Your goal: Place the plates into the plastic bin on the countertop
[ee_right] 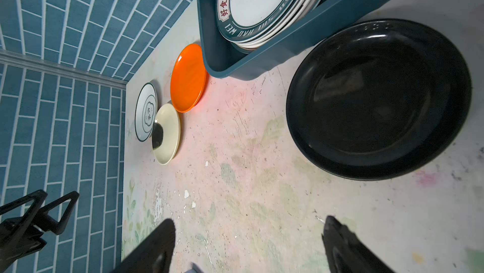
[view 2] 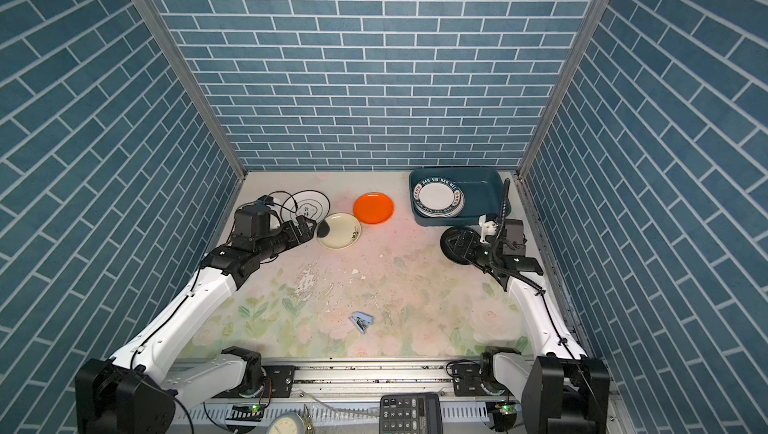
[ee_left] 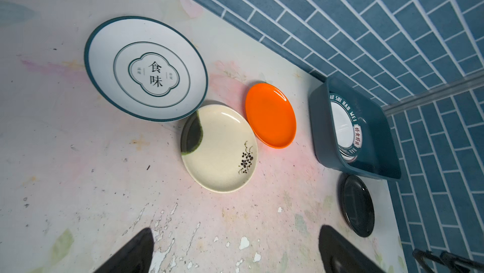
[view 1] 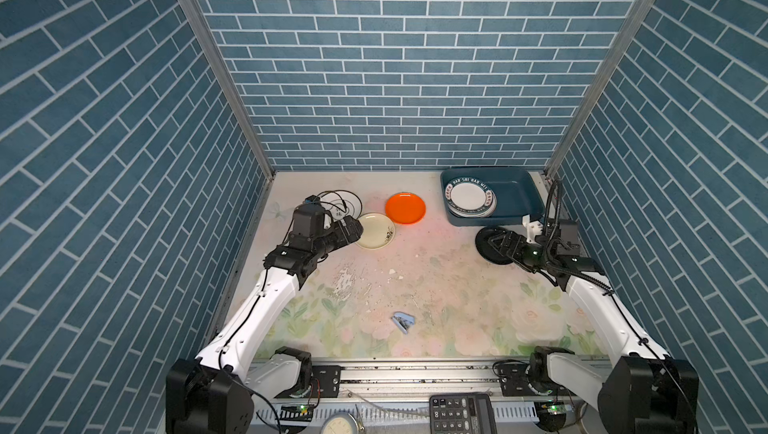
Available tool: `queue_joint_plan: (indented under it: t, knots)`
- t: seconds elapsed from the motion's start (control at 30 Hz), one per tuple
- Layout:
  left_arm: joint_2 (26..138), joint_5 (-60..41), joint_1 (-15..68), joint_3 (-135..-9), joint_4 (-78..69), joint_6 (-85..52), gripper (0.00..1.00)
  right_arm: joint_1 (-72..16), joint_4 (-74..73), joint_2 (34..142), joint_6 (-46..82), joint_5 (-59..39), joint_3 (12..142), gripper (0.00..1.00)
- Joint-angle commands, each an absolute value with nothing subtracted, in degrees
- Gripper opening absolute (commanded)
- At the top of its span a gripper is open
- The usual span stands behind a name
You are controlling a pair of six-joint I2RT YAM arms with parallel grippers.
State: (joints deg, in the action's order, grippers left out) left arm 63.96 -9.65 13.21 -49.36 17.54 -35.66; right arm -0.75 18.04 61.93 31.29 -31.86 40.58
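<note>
Left gripper [ee_left: 235,228] is released, fingers spread wide with nothing between them. In both top views it sits high above the left edge of the cream plate [view 1: 377,232], which has a dark patch and a black flower sprig. Right gripper [ee_right: 250,219] is also spread and empty. In a top view it overlaps the black plate [view 2: 446,244]; the right wrist view shows that plate [ee_right: 379,99] ahead of the fingertips, not between them. Contact can't be told. Black plate lies flat on the countertop [view 1: 415,269], just beside the near wall of the plastic bin [view 1: 517,190]. The bin sits at the far right corner against the brick wall and holds a stack of white plates [view 1: 469,199] at its left end, the top one with a teal lettered rim. The rest of the bin floor is bare. Three plates are flat on the countertop at far left-centre: white teal-rimmed plate [ee_left: 146,69], the cream one at its rim (can't tell which edge is on top), and orange plate [view 1: 405,208] just beside the cream. A small blue object [view 1: 402,323] lies near the front, well apart from the plates.
</note>
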Motion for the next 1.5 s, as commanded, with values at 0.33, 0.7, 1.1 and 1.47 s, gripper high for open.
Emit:
queue_joint_plan:
  t: [0.33,0.7,1.1,1.47]
  knots:
    - [76.84,-10.28,4.36,-51.48,3.84,-42.77,1.00,-0.90,-10.46,61.42,43.29,-43.12,28.39,0.89]
    - [91.98,-12.30,2.64,-53.81,-5.88,-46.73,0.93,-1.35,-24.38,62.31,48.43,-45.96,22.51,0.88]
    - [102.08,-17.56,-0.38,-57.11,-9.41,-47.78,0.77,-3.32,-35.84,62.60,53.22,-51.85,20.59,0.87]
    - [106.42,-16.74,-1.03,-58.07,-10.10,-49.14,0.76,-3.78,-34.72,62.02,53.00,-51.15,20.48,0.87]
